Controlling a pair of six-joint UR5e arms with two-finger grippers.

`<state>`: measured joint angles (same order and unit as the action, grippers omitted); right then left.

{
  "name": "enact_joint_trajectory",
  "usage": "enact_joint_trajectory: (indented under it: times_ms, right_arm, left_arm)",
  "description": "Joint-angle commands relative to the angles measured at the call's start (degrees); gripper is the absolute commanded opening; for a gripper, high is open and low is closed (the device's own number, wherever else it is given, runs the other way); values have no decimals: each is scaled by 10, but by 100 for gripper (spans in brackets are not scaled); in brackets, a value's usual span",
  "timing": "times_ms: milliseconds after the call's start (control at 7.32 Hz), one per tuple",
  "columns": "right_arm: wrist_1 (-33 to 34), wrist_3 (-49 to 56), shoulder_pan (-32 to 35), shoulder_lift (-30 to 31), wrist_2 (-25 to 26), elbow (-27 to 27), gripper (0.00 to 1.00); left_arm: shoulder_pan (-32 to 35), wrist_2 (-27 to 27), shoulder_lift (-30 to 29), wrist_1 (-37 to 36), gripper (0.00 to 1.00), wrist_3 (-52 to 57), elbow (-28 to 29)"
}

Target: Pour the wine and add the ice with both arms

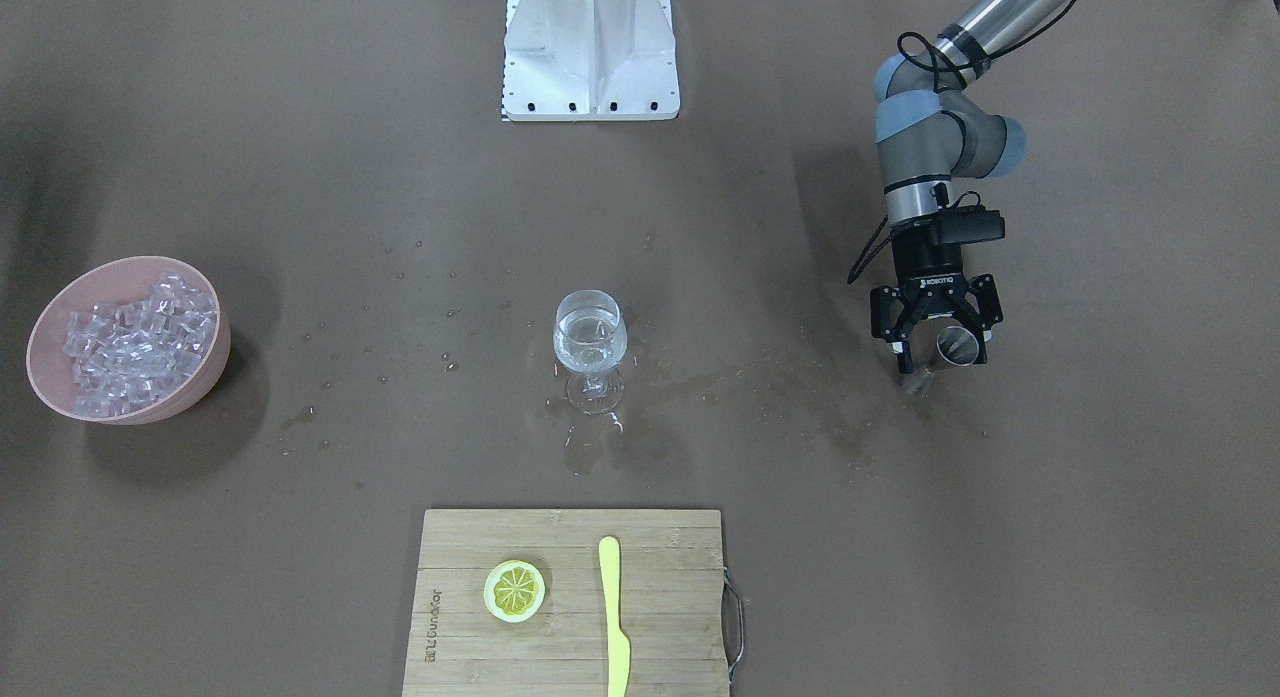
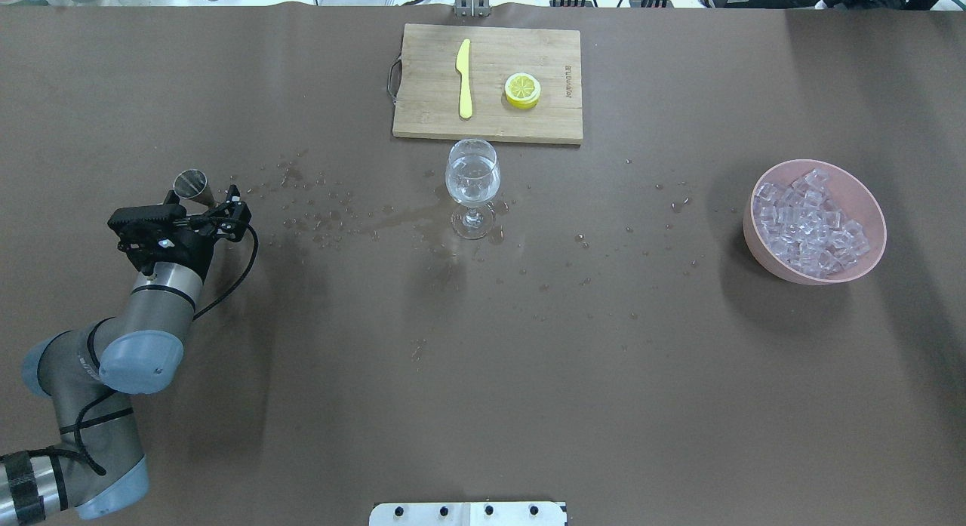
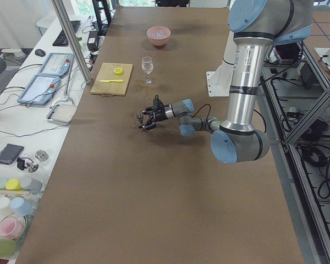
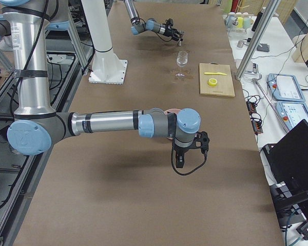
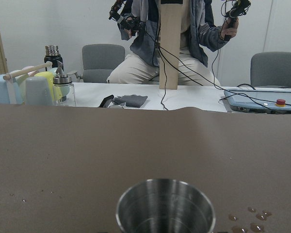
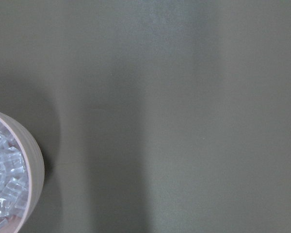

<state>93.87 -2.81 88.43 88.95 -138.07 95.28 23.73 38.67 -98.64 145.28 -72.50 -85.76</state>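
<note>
A wine glass (image 1: pixel 591 342) with some clear wine stands mid-table; it also shows in the overhead view (image 2: pixel 472 180). A pink bowl (image 1: pixel 52 322) at the table's end holds a heap of ice cubes (image 1: pixel 135 342), also seen overhead (image 2: pixel 811 223) and at the left edge of the right wrist view (image 6: pixel 0 184). My left gripper (image 1: pixel 938 355) is low over the table, open, its fingers on either side of a small steel cup (image 1: pixel 957 347) that stands upright (image 5: pixel 166 206). My right gripper (image 4: pixel 180 160) hangs near the bowl and shows only in the exterior right view; it is open.
A wooden cutting board (image 1: pixel 660 597) with a lemon slice (image 1: pixel 515 590) and a yellow knife (image 1: pixel 613 617) lies beyond the glass. The white stand (image 1: pixel 590 47) is at the robot's side. Spilled drops (image 1: pixel 700 387) wet the table between glass and cup.
</note>
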Motion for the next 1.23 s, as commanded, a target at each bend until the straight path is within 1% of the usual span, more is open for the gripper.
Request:
enact_joint_trajectory:
  times_ms: [0,137,273,547,820,957,1093]
  right_arm:
    - [0,0,1,1,0,0,100]
    - [0,0,1,1,0,0,100]
    - [0,0,1,2,0,1,100]
    - [0,1,1,3,1,-1,100]
    - [0,3,0,4,3,-2,100]
    - [0,2,0,4,3,-2,100]
    - [0,1,0,4,0,-1,100]
  left_arm:
    - [0,29,15,1,98,2,-23]
    - [0,55,63,0,98,6,-80]
    - [0,70,104,0,98,6,-125]
    - [-11,95,113,0,98,5,-143]
    - [-29,101,121,0,98,2,-162]
    - [-30,135,149,-1,98,2,-205]
    - [-28,161,175,-32,98,5,-262]
